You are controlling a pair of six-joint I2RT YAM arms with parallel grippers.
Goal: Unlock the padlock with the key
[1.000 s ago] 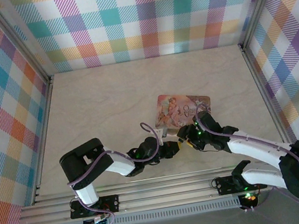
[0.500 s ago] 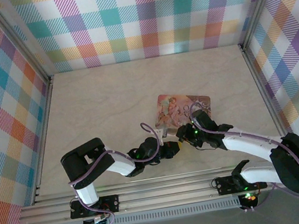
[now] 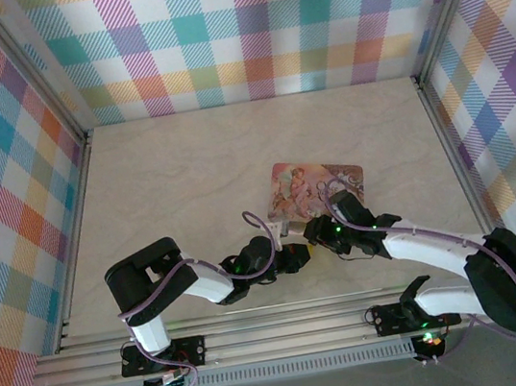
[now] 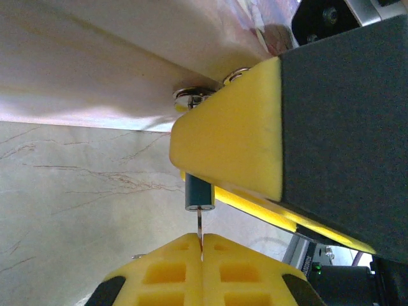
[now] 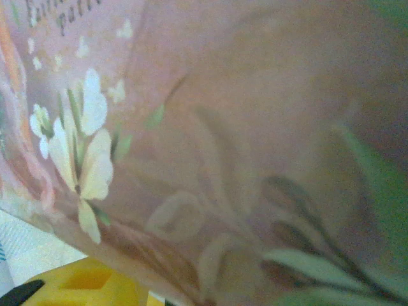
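Little can be read. The pink box (image 5: 255,127) carries dark script lettering (image 5: 76,16) toward eleven o'clock in the right wrist view — two slanted lines, cut off by the frame edge and blurred. The lower line seems to begin "pat"; the rest cannot be made out. In the top external view the box (image 3: 300,182) shows a small patch of dark wording near the middle of its printed lid — too small to read. Nothing else bears legible writing.
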